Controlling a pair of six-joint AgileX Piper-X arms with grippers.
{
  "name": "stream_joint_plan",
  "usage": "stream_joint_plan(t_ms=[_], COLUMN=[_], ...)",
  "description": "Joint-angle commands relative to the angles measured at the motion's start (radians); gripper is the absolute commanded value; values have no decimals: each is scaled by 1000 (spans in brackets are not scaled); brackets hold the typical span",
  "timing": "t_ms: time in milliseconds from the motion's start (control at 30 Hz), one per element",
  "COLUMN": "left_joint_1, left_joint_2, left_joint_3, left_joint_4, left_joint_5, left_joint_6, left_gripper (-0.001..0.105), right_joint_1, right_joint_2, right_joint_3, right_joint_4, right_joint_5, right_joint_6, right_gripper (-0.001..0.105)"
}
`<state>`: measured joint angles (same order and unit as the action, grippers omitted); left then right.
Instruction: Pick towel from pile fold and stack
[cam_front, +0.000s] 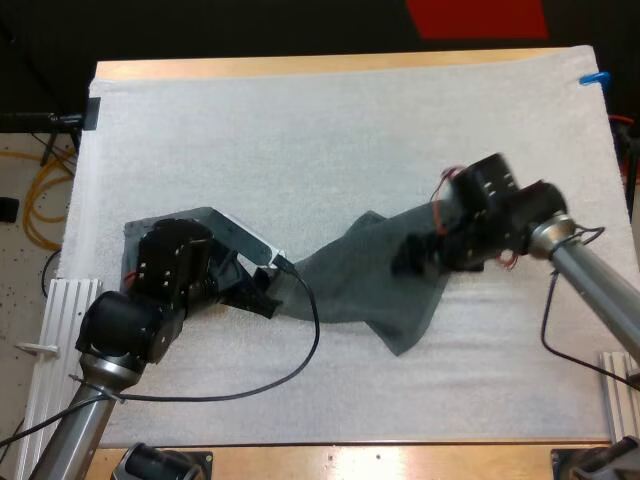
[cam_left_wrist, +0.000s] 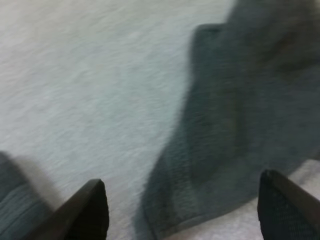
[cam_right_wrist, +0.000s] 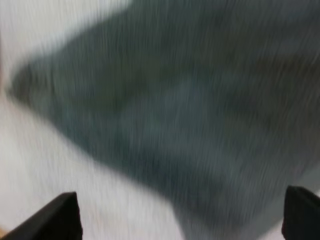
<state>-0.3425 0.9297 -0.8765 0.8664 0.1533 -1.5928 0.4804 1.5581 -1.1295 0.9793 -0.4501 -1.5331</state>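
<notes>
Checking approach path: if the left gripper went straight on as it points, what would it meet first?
Probably the crumpled dark grey-green towel, just ahead of the open left gripper; depth unclear.

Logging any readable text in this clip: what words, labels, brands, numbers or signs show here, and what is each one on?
None: no readable text in any view.
Towel: plain dark grey-green cloth, no tag or print visible.
White mat: no marks.
Left gripper and right gripper: plain black fingers, no label visible.
</notes>
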Motion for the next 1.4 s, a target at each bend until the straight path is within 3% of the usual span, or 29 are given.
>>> stream_joint_plan(t_ms=[0, 233, 433, 633, 700, 867, 1167, 1367], left_joint_1=[12, 117, 180, 180, 180, 180, 180, 180], left_joint_2=[-6, -6, -6, -6, -6, -6, -6, -6], left_joint_3=[-9, -9, -9, -9, -9, -9, -9, -9], left_joint_4=[-5, -5, 46, 115, 124, 127, 127, 127], left_joint_5=[-32, -22, -22, -17, -15, 53, 103, 113], left_joint_6=[-7, -38, -26, 13, 13, 13, 2, 2], left_gripper=[62, 62, 62, 62, 62, 62, 62, 62], right_joint_1=[31, 189, 310, 410, 414, 407, 407, 407], right_joint_2=[-17, -80, -126, -139, -139, -139, -139, -84], right_joint_3=[-5, 93, 198, 329, 396, 493, 517, 518], right_joint_4=[63, 96, 32, -194, -357, -570, -639, -639], right_joint_5=[-3, 59, 98, 160, 178, 204, 361, 355], right_joint_6=[-22, 19, 138, 419, 569, 741, 774, 794], right_gripper=[78, 78, 78, 78, 78, 78, 78, 78])
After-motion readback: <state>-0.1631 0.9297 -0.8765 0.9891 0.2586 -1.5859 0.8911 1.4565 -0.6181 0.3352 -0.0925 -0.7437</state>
